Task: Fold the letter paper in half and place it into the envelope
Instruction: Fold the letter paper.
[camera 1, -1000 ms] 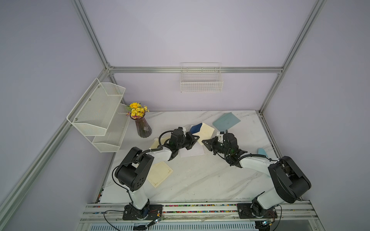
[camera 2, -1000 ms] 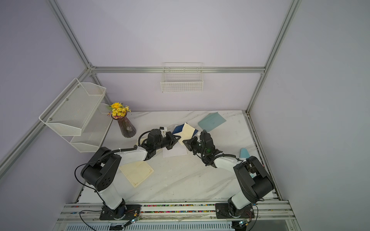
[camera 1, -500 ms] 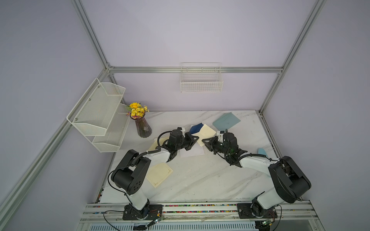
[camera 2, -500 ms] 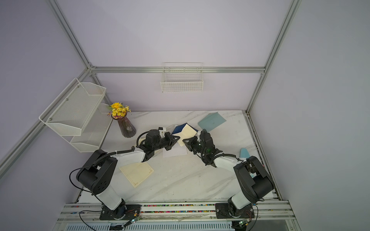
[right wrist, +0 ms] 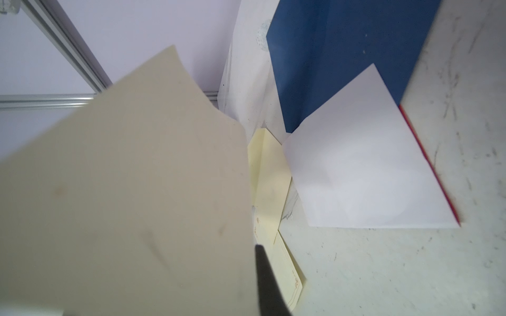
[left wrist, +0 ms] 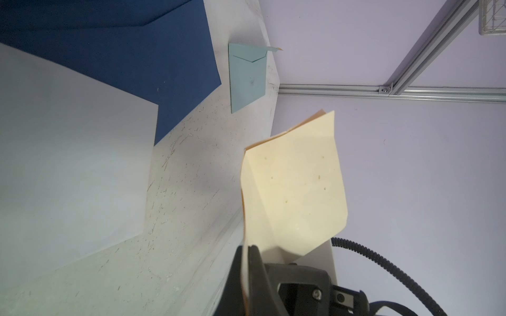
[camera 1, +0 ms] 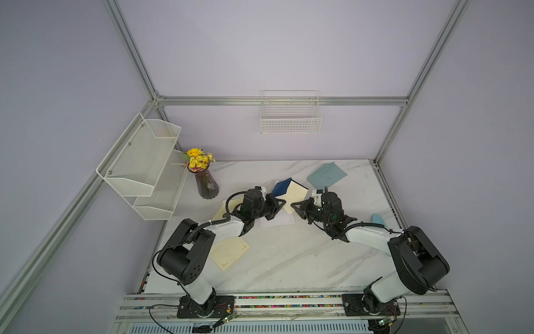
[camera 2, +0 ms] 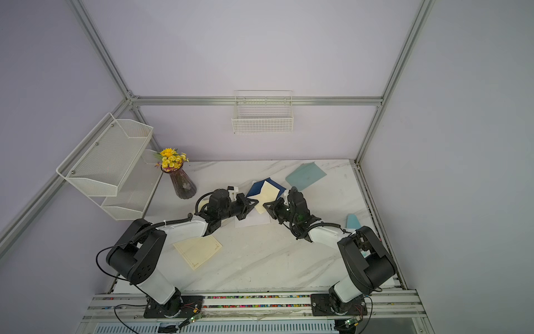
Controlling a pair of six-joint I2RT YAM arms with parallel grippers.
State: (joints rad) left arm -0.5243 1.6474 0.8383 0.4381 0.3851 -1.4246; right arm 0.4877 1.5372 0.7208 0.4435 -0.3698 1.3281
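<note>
The cream paper (left wrist: 293, 188) looks folded, held above the table (camera 1: 289, 260) in the closed left claw (left wrist: 247, 254), with the right claw (camera 1: 297, 206) beside it, grip unclear; putting it in the blue envelope (camera 1: 281, 188) remains.
</note>
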